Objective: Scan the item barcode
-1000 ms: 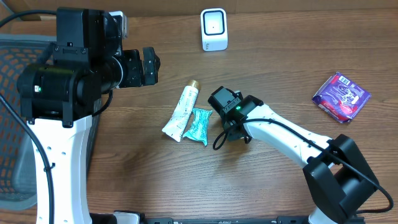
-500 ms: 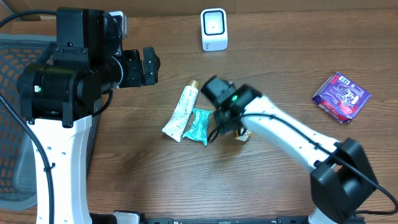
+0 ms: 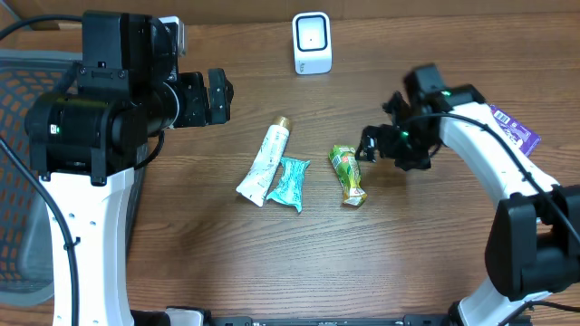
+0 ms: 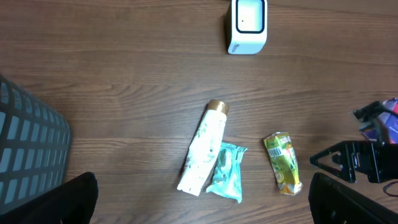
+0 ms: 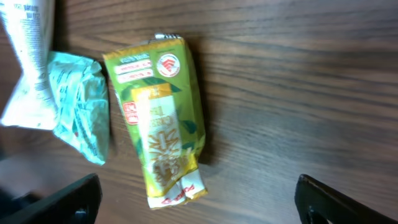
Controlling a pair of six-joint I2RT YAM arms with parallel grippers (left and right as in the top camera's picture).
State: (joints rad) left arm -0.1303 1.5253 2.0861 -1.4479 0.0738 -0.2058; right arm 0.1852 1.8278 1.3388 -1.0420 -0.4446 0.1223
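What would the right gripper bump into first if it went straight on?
Probably the green packet. The right gripper has its fingers open, and its own camera shows the packet squarely between them. How far off it is, I can't tell.

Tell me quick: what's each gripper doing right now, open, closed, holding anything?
Left gripper: open, holding nothing.
Right gripper: open, holding nothing; the green packet lies free beside it.

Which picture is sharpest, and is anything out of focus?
Overhead: evenly lit, crisp except for the right gripper, blurred by motion. Right wrist: green packet sharp; the fingers at the bottom corners are dark and blurred. Left wrist: table sharp, that arm's fingers likewise blurred.
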